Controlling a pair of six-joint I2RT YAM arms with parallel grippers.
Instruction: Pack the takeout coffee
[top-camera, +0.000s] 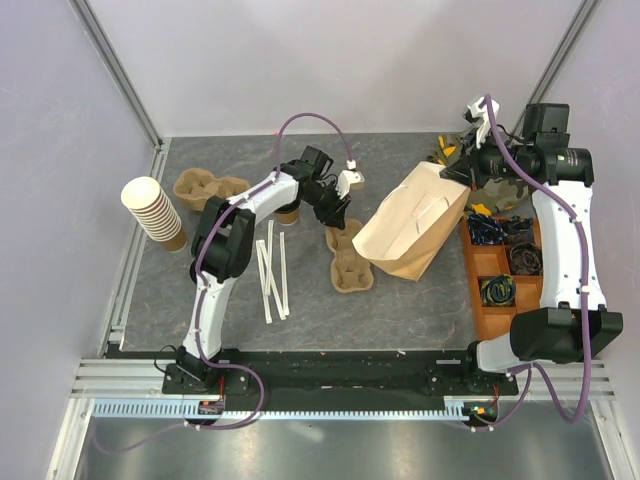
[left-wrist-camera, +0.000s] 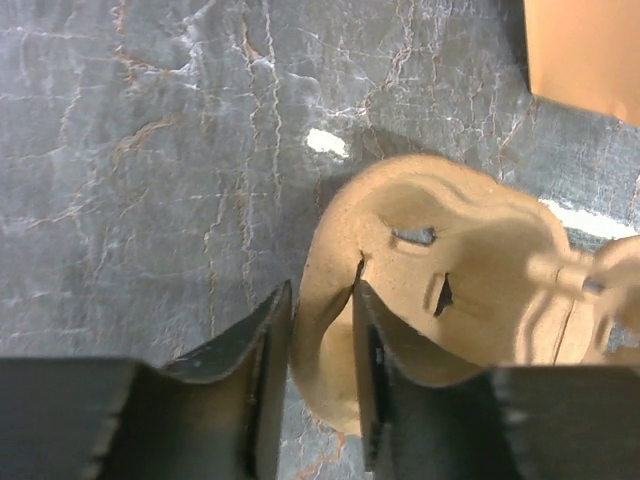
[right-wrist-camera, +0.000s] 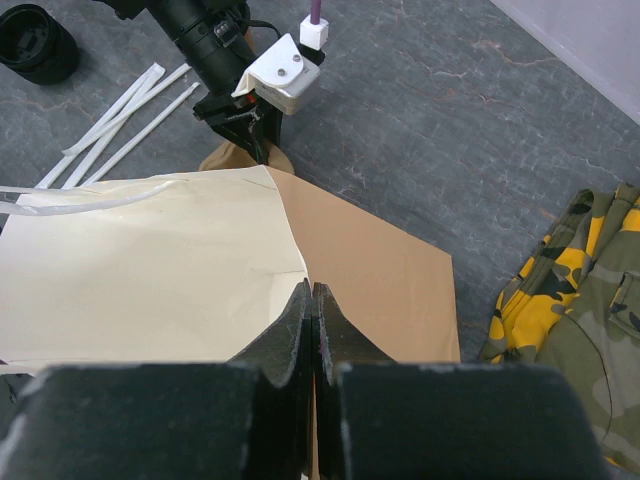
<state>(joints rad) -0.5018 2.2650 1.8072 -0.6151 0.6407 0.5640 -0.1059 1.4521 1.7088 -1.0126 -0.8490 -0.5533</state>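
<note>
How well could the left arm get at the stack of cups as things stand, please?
Probably yes: the stack of cups sits in the open on that arm's side, though the left gripper straddles a wall of the cup carrier.

My left gripper (left-wrist-camera: 323, 298) fills the 6 o'clock edge, its two dark fingers (left-wrist-camera: 250, 375) pointing toward 12. Between them stands the rim of a brown pulp cup carrier (left-wrist-camera: 470, 300); one finger is outside its wall over bare table, the other inside the nearest well; the rim does not fill the gap, and the fingers are still closing on it. The carrier spreads from centre toward 3 o'clock, two small slots cut in its well; its far part at 3 is blurred. The grey marbled table (left-wrist-camera: 150, 150), veined white and rust, takes the 9-to-12 side. A white fleck (left-wrist-camera: 325, 142) lies at 12 of the carrier; a tan paper bag (left-wrist-camera: 585, 50) corner sits at 1 o'clock, apart from it.
</note>
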